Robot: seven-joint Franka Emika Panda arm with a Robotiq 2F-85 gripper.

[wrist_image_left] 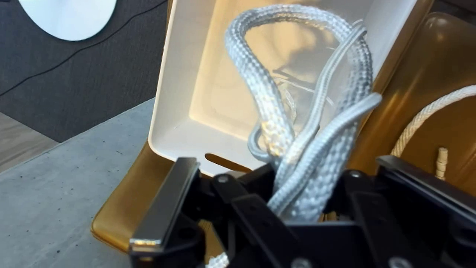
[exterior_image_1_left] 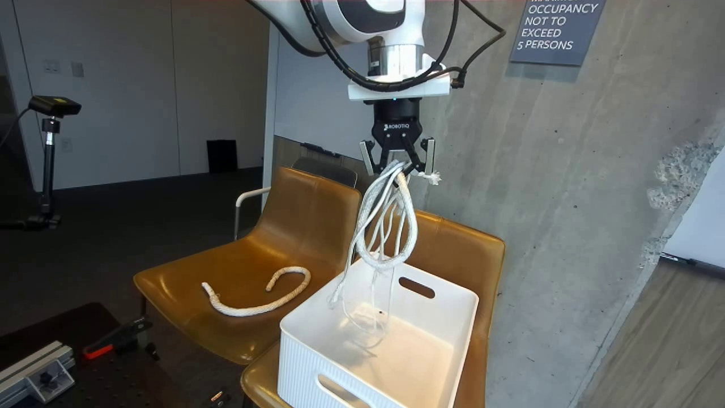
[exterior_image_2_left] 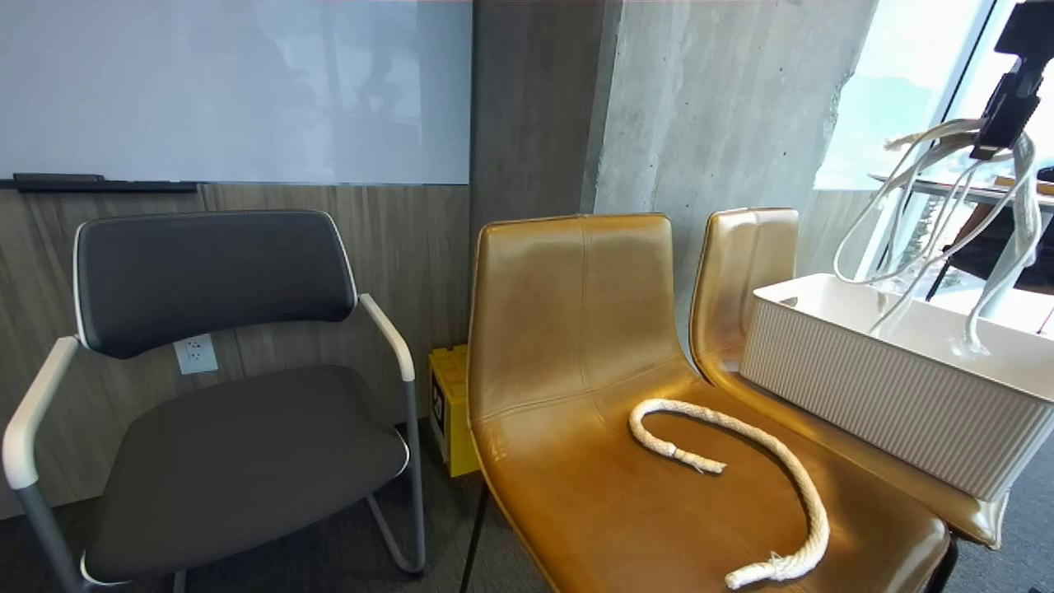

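On a brown chair (exterior_image_1_left: 464, 243), a white bin (exterior_image_1_left: 300, 362) is supported. Over its mouth a white rope bundle (wrist_image_left: 268, 96) is suspended, the lowest strands seeming to reach below the rim. The bundle is held up by the claw (exterior_image_1_left: 402, 170), which is closed on its upper part. Grasping and raising can be judged complete; the grip is not yet released. On the seat of a second brown chair (exterior_image_2_left: 576, 313), just beside, a short thick rope (exterior_image_1_left: 257, 310) is laid in a curve, untouched by the claw. By count, two brown chairs, one grey chair (exterior_image_2_left: 247, 445), one bin, one bundle, one claw and one short rope are seen; the bundle's separate strands cross too much to be counted reliably.
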